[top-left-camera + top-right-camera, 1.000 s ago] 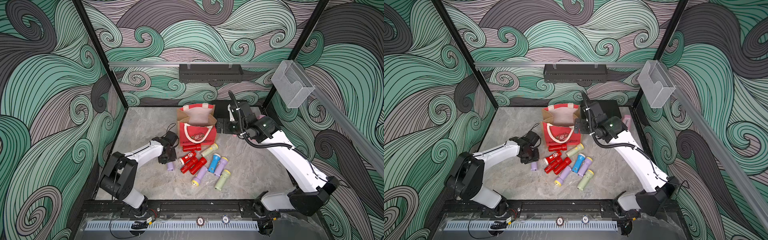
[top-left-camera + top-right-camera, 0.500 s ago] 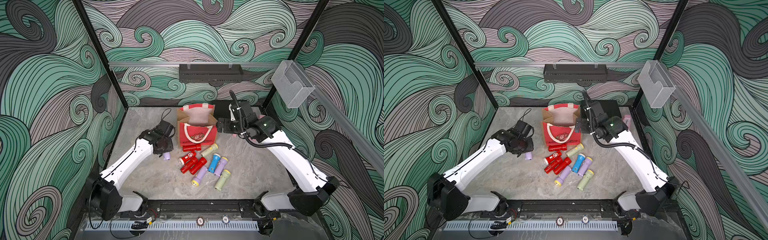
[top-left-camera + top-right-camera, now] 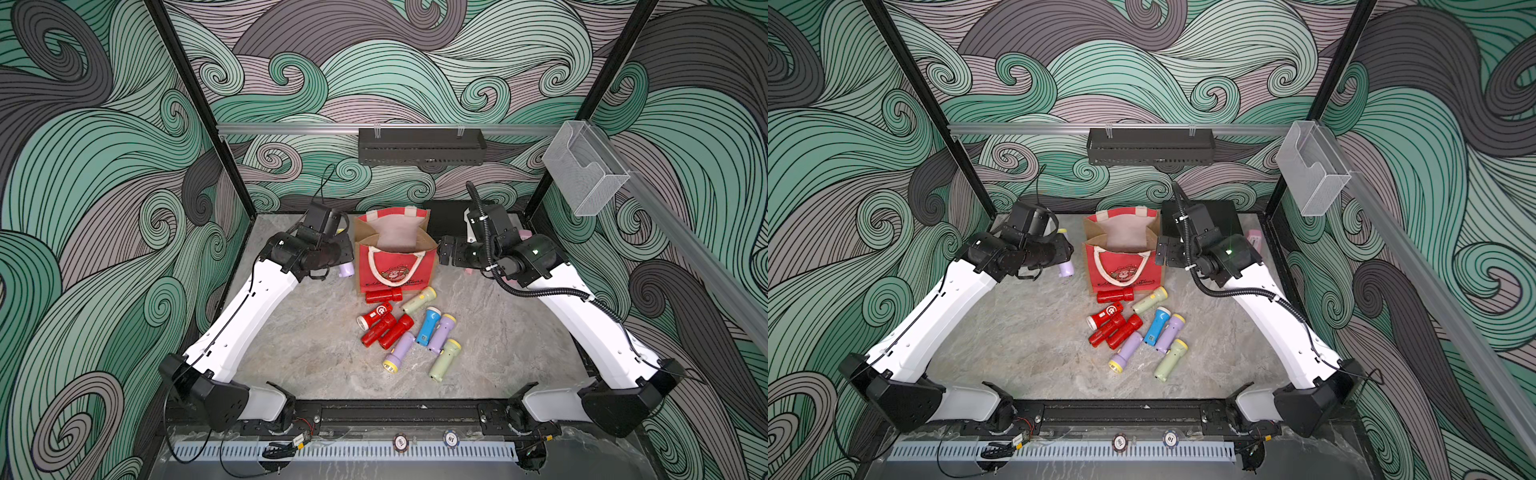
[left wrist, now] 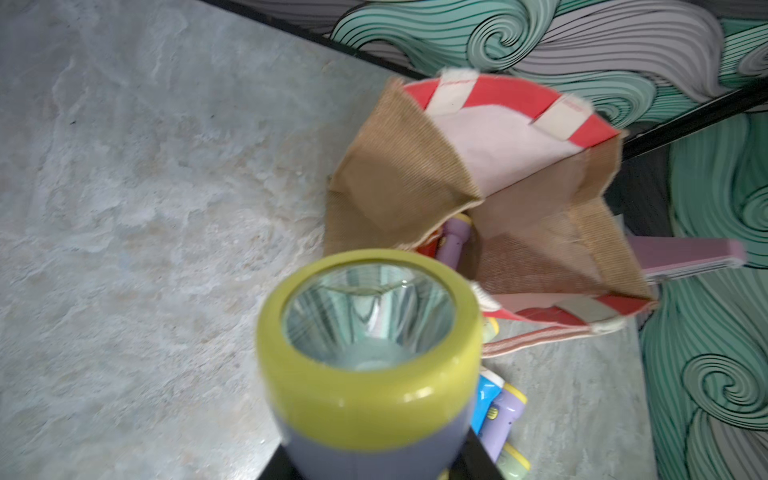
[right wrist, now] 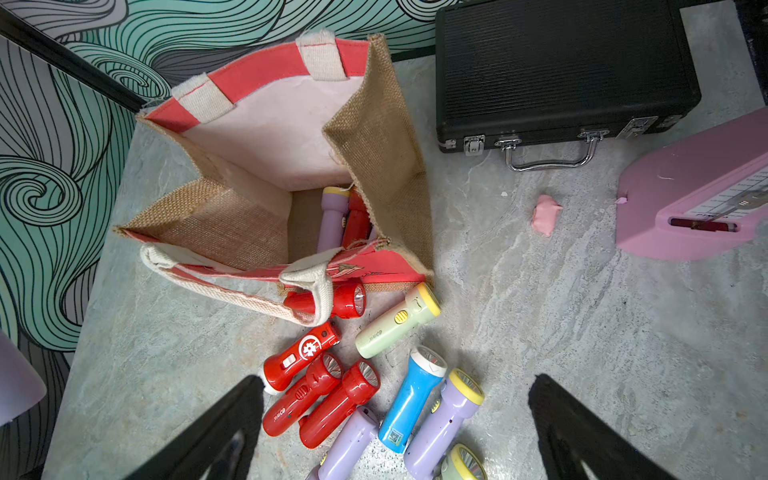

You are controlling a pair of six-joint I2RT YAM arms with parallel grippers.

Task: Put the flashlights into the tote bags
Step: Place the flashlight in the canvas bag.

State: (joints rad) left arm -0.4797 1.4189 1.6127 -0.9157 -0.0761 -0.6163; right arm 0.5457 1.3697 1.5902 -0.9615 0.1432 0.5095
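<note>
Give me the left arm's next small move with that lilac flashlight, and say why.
Probably shift the left gripper sideways until the lilac flashlight hangs above the open mouth of the tote bag. The gripper is shut on it beside the bag's tan side, not over the opening, so releasing would likely drop it on the table.
</note>
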